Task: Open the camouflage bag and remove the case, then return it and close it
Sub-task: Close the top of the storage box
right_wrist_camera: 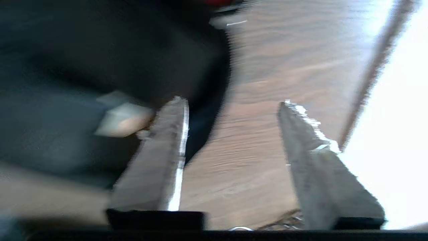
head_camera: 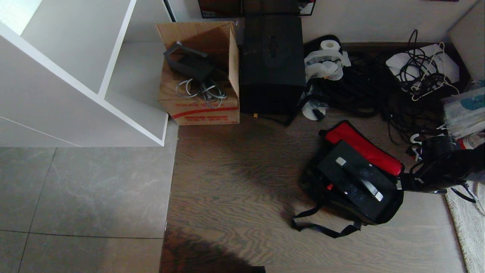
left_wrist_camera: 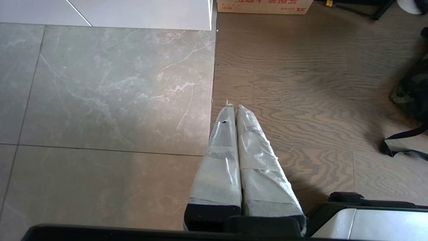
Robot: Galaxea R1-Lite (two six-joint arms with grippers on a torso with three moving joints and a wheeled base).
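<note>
Camouflage bag (head_camera: 354, 185) sits open on the wood floor (head_camera: 235, 182), red-lined lid (head_camera: 362, 146) thrown back toward the wall. The case (head_camera: 354, 180) lies flat inside the bag, handle (head_camera: 365, 182) up. Its long axis runs diagonally, from the end nearer the tall black box (head_camera: 272, 64) down toward the rug (head_camera: 468, 227); the handle follows the same line. Bag strap (head_camera: 322, 227) trails loose on the floor on the near side. Right gripper (right_wrist_camera: 234, 107): fingers (right_wrist_camera: 167, 147) apart, nothing between them but bare floor; the dark bulk of the bag lies just outside one finger, blurred, contact not clear. Left gripper (left_wrist_camera: 234, 108): fingers pressed together, empty, hanging over the seam between grey tile (left_wrist_camera: 100, 93) and wood, well clear of the bag.
</note>
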